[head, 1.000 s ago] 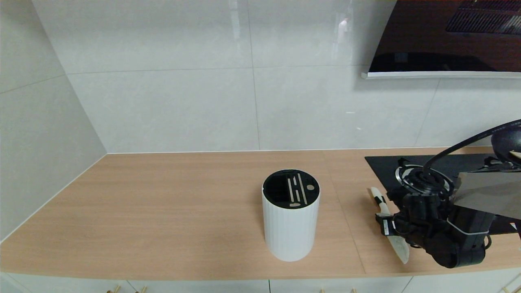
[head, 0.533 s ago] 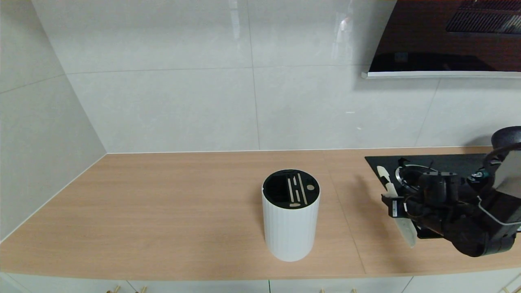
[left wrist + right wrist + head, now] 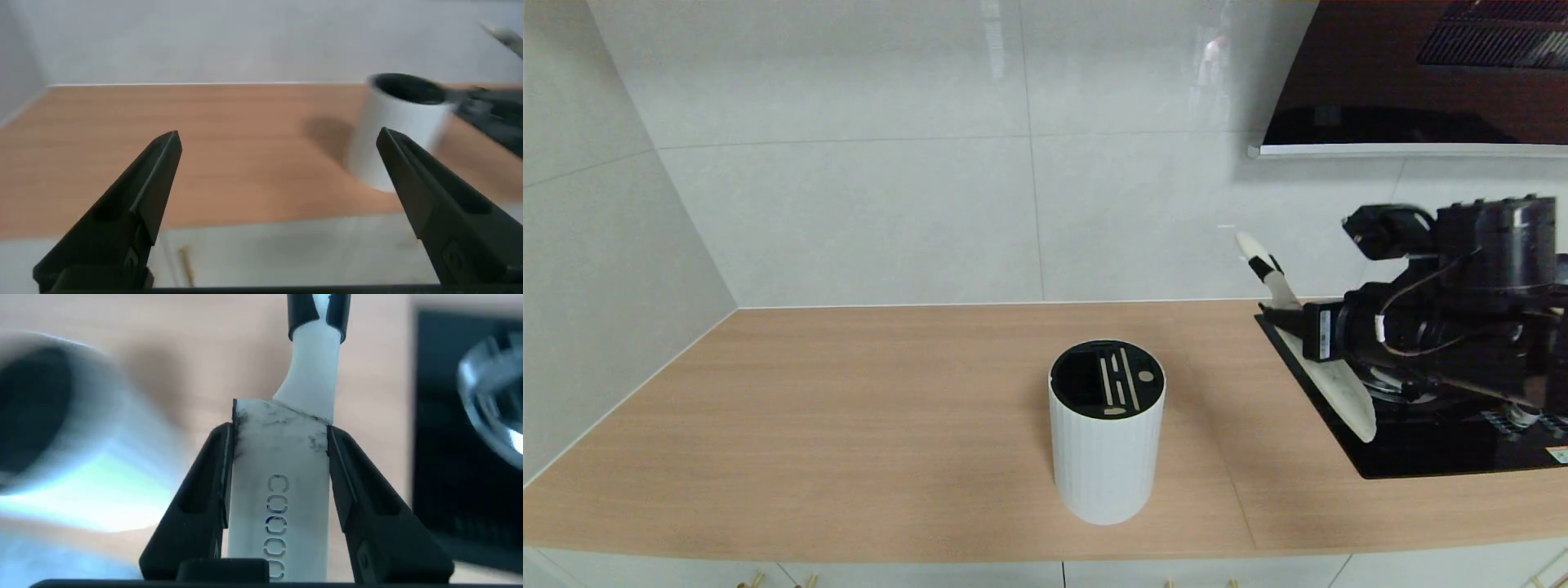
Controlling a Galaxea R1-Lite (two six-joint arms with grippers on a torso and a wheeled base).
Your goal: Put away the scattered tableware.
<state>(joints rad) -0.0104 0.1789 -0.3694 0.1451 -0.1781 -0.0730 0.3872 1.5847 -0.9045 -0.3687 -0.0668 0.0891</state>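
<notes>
A white knife (image 3: 1327,377) with a cream handle banded in black is lifted off the counter, blade sloping down over the black cooktop (image 3: 1421,445). My right gripper (image 3: 1308,331) is shut on its blade (image 3: 279,482), near the handle (image 3: 317,314). A white ribbed cylindrical holder (image 3: 1106,433) with a black slotted top stands on the wooden counter, left of the knife; it also appears in the right wrist view (image 3: 57,449) and the left wrist view (image 3: 398,131). My left gripper (image 3: 282,204) hangs open off the counter's front edge, nothing between its fingers.
The wooden counter (image 3: 866,408) runs from the left wall to the cooktop. A metal ring (image 3: 494,392) lies on the cooktop under the right arm. A dark range hood (image 3: 1421,73) hangs at the upper right. White tiled wall stands behind.
My right gripper has lifted the knife from the counter's front edge, up and back over the cooktop. The holder has not moved.
</notes>
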